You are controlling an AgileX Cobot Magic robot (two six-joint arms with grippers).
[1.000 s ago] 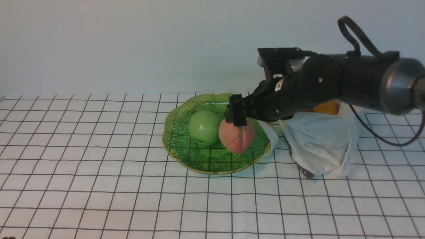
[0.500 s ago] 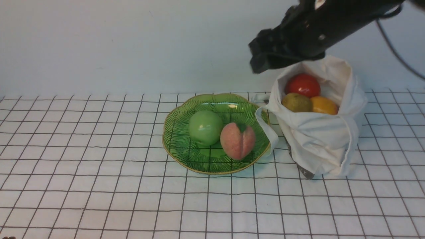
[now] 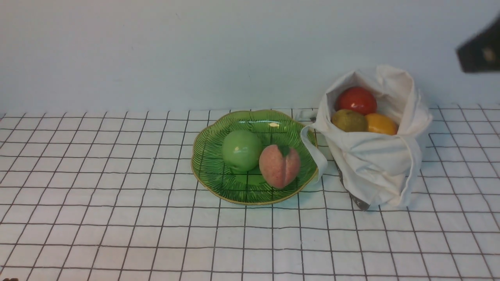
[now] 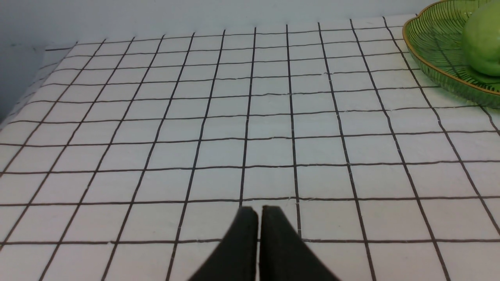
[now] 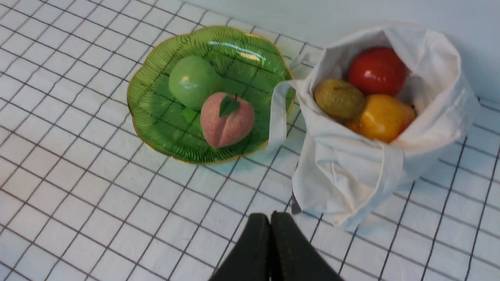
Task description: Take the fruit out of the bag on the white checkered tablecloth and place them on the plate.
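Left fingers (image 4: 244, 242) were pinched together, empty, over the white checkered tablecloth (image 4: 195, 128); the plate (image 4: 433, 54) with a green fruit (image 4: 484, 43) lay beyond them.

Right wrist view: right fingers (image 5: 254, 253) clenched on nothing above the tablecloth, near the bag (image 5: 351, 175). Inside the bag sat a red fruit (image 5: 377, 70), an olive-brown fruit (image 5: 339, 98) and an orange fruit (image 5: 381, 117), touching.

Front view: plate at centre frame, peach (image 3: 279, 166) against the green fruit. Bag at right, one handle (image 3: 314, 153) draped over the plate's rim. Dark arm part (image 3: 480, 50) at the upper right edge.
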